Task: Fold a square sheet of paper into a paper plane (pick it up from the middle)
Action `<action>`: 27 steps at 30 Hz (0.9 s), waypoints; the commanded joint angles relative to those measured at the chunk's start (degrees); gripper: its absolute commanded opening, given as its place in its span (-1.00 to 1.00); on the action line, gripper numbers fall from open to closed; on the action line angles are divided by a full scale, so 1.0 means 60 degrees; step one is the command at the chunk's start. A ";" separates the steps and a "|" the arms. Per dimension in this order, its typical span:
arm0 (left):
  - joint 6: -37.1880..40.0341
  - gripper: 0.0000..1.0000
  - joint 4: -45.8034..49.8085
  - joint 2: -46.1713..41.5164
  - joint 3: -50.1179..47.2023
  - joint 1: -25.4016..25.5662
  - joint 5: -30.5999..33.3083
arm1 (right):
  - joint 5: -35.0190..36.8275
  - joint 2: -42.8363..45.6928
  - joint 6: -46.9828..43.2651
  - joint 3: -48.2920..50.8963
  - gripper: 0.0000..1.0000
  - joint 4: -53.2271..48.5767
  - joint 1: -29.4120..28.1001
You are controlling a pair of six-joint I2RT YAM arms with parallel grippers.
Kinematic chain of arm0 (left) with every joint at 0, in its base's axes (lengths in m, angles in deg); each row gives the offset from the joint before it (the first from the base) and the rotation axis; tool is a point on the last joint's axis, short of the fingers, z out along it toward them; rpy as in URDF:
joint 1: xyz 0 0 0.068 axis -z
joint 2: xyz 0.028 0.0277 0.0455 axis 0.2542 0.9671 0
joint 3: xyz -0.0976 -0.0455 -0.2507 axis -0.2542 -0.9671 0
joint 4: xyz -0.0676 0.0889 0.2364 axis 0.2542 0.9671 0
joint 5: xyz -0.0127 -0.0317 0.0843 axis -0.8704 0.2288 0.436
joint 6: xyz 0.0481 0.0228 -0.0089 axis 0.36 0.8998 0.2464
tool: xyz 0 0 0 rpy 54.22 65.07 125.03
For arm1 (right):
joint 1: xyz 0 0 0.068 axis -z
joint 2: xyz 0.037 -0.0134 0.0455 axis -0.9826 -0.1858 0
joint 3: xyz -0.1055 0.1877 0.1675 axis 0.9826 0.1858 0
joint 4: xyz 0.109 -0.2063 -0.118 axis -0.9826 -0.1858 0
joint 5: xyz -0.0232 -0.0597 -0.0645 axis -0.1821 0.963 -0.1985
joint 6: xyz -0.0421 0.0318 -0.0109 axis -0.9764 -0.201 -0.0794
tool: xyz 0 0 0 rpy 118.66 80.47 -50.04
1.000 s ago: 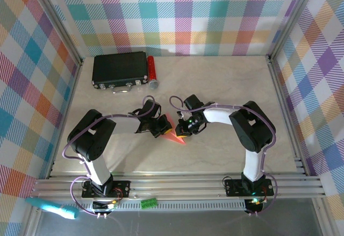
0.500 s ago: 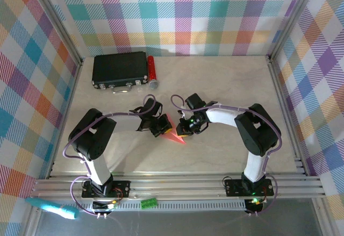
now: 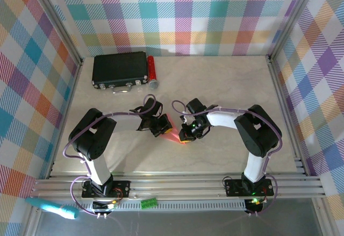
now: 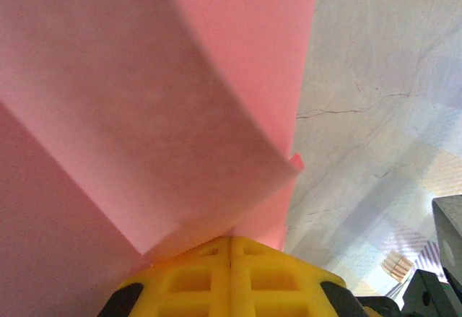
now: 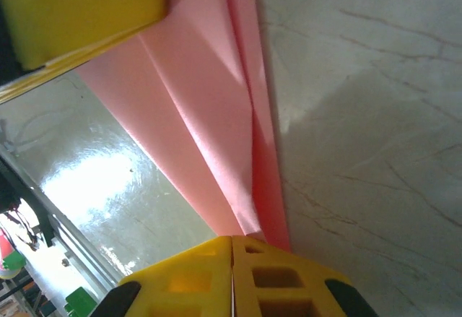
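Note:
The square sheet of paper is folded into a narrow pink-red paper plane (image 3: 171,133) that lies low over the table between my two grippers. My left gripper (image 3: 160,129) is shut on its left side. In the left wrist view the yellow fingertips (image 4: 188,277) meet, and curved pink layers (image 4: 159,107) rise out of them. My right gripper (image 3: 185,136) is shut on the other end. In the right wrist view the long creased folds (image 5: 209,129) run together into the closed yellow tips (image 5: 232,243). A yellow finger of the left gripper (image 5: 79,10) shows at the top left.
A black box (image 3: 119,69) stands at the back left with a small red cylinder (image 3: 152,70) beside it. Marble tabletop (image 3: 226,85) spreads to the right and toward the near rail (image 3: 177,185). Checked walls close in three sides.
My right gripper has shifted a little toward the near edge, sliding along the paper to its tip. The left gripper has hardly moved.

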 commanded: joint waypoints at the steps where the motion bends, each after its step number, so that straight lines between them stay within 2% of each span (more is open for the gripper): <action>1: 0.0196 -0.91 0.1500 0.0564 -0.0247 -0.0057 0.0935 | 0.0297 -0.0069 -0.0067 0.0049 -0.80 -0.0348 -0.0048; 10: 0.0238 -0.91 0.1534 0.0579 -0.0241 -0.0057 0.0904 | 0.0201 -0.0244 -0.0084 0.0399 -0.81 -0.0419 -0.0048; 17: 0.0241 -0.91 0.1505 0.0549 -0.0239 -0.0057 0.0874 | -0.0432 0.0466 -0.0093 -0.0113 -0.75 -0.0110 -0.0036; 24: 0.0195 -0.91 0.1461 0.0550 -0.0269 -0.0057 0.0911 | -0.0719 -0.0606 0.0261 -0.0924 -0.76 0.0370 -0.0046; 27: 0.0208 -0.91 0.1504 0.0564 -0.0272 -0.0057 0.0904 | -0.0441 -0.0821 0.0112 -0.1118 -0.77 0.0170 -0.0046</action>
